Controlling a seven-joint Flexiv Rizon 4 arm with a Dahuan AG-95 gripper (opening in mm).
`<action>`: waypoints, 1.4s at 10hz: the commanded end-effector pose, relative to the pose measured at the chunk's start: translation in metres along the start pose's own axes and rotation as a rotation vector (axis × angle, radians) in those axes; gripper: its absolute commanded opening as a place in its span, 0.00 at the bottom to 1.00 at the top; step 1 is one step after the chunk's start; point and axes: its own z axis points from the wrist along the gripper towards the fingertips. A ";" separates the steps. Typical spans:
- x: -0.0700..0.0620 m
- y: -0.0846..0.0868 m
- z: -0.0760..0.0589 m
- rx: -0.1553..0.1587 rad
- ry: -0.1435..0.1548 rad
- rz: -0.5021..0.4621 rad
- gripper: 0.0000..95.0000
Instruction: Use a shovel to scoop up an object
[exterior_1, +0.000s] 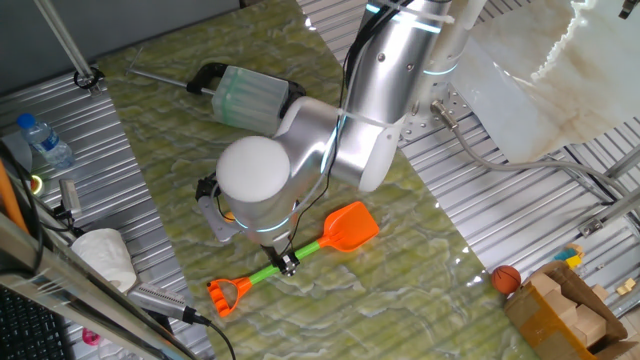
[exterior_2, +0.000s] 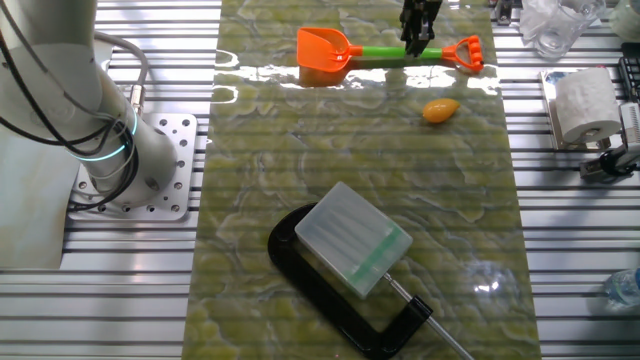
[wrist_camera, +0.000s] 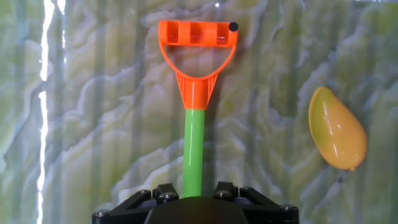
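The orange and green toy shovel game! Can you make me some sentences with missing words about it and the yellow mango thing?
1. The toy plastic shovel has a flat orange blade and a long shaft coloured ____.
2. The robot's two-finger gripper stands over the shovel's ____, between blade and handle.
3. The small smooth yellow-orange oval lies on the green marbled mat, not on the shovel's ____.
4. The handle at the shovel's end is shaped like the letter ____.

Missing words: green; shaft; blade; D
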 end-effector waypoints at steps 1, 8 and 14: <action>-0.001 0.001 0.001 -0.001 -0.001 0.002 0.40; -0.006 -0.005 0.004 -0.010 0.004 0.041 0.40; -0.004 -0.002 0.009 -0.012 0.004 0.046 0.40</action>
